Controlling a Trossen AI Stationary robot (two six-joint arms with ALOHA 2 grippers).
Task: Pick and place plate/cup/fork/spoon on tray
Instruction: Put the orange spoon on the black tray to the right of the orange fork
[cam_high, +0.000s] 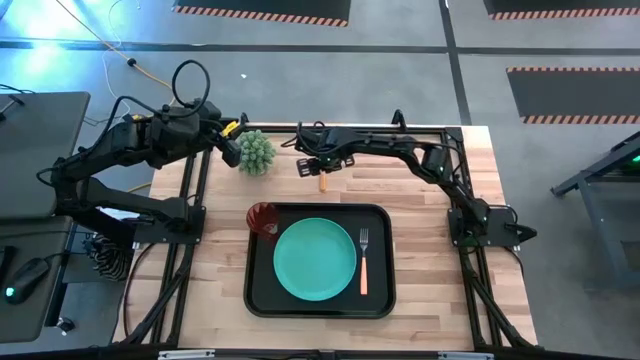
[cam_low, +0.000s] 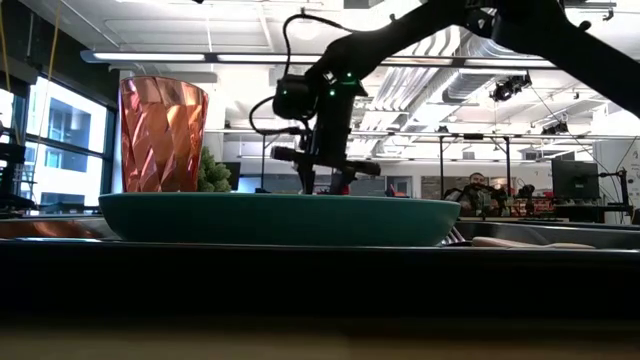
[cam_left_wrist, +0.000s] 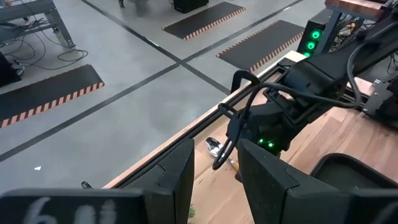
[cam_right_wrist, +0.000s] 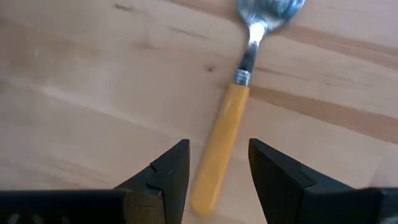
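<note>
The black tray holds the teal plate, with the fork lying to the plate's right. The red-orange cup stands upright at the tray's far left corner and also shows in the low view. The spoon lies flat on the wood beyond the tray, its orange handle pointing toward the tray. My right gripper is open and points down over it, a finger on either side of the handle's free end without touching. My left gripper is open and empty, held up beside the green plant.
The spiky green plant stands on the table near its far left edge, just left of the spoon. The table's far edge runs close behind the spoon. A person sits in the room beyond the table.
</note>
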